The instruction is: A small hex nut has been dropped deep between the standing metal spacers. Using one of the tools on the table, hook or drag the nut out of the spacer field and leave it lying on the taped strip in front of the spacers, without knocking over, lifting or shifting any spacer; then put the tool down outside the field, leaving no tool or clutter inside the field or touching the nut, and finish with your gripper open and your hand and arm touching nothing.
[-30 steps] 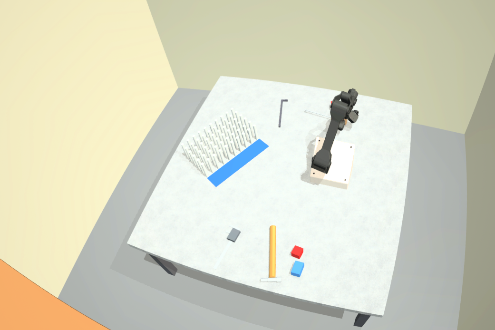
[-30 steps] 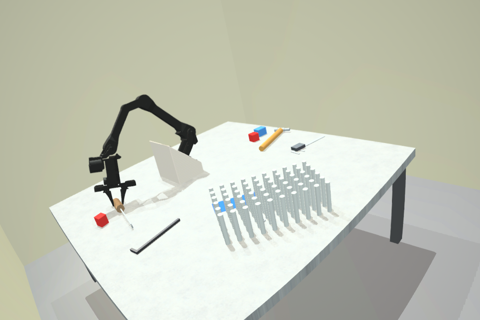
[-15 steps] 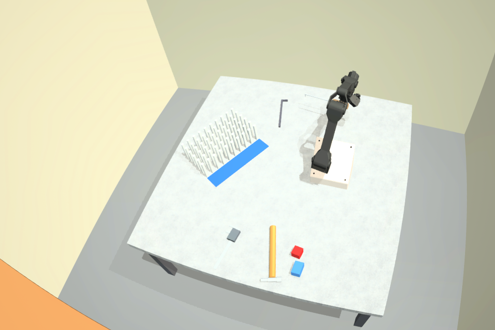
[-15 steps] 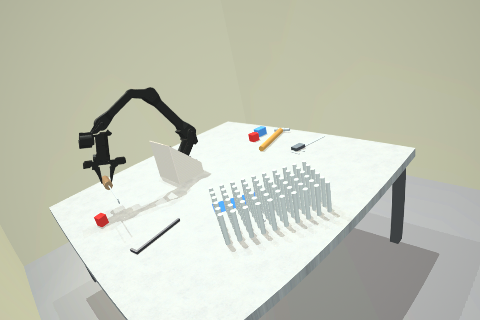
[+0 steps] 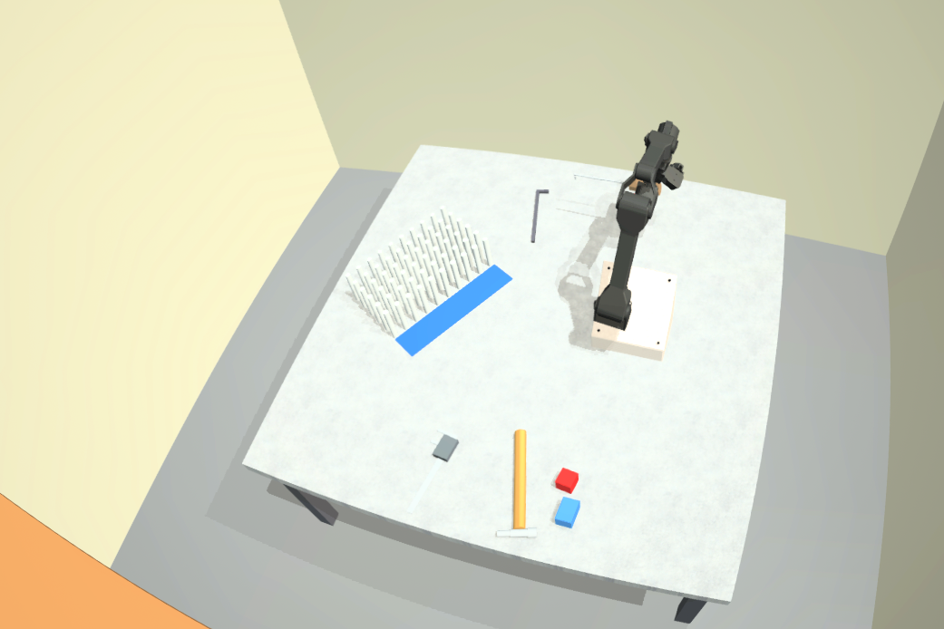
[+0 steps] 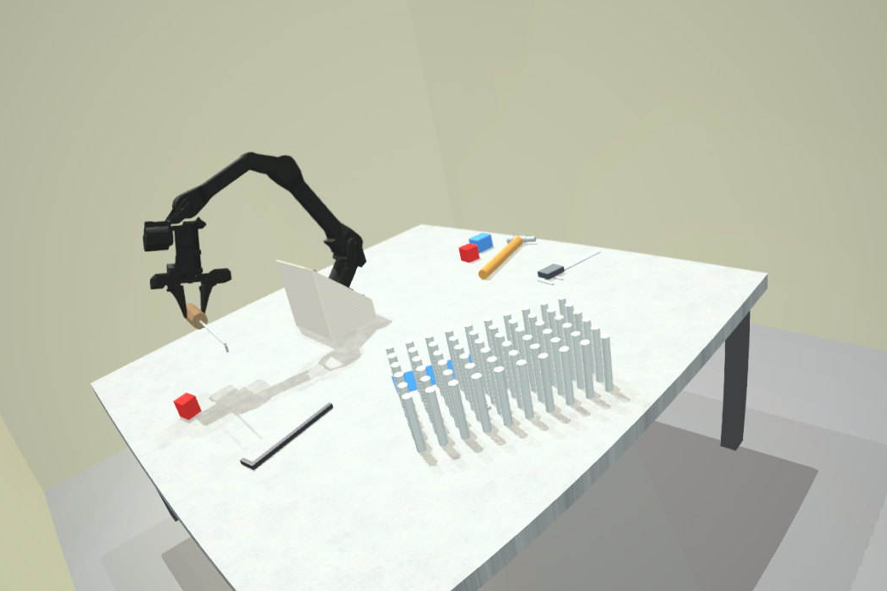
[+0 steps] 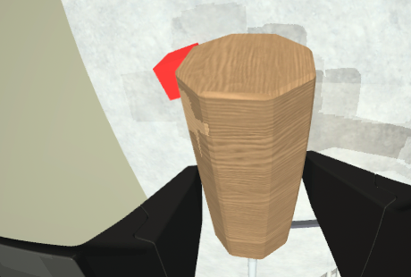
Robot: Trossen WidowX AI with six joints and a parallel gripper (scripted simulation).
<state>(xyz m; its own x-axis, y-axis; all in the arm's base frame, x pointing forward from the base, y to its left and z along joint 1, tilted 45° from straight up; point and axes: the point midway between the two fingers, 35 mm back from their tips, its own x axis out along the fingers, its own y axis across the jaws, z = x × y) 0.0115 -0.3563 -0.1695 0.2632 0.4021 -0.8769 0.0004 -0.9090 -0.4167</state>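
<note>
My gripper [image 6: 193, 314] [image 7: 251, 170] is shut on the wooden handle of a hook tool [image 6: 213, 335] [image 7: 246, 68]. It holds the tool above the table, the thin rod slanting down to a small bent tip; the rod also shows in the top view [image 5: 598, 179]. The standing metal spacers [image 5: 389, 326] [image 6: 606, 365] are upright in rows, well away from the tool. The blue taped strip [image 5: 454, 310] [image 6: 406, 382] lies along their front. A tiny grey bit low among the spacers in the exterior view may be the hex nut [image 6: 487, 406]; it is too small to be sure.
A black L-shaped key [image 5: 535, 216] [image 6: 290, 435] lies between my hand and the spacers. A red cube [image 6: 187, 406] [image 7: 168, 75] is near. Farther off lie a hammer [image 5: 520, 478] [image 6: 501, 257], a grey-handled tool [image 5: 445, 448] [image 6: 550, 271], another red block [image 5: 566, 480] and a blue block [image 5: 567, 512].
</note>
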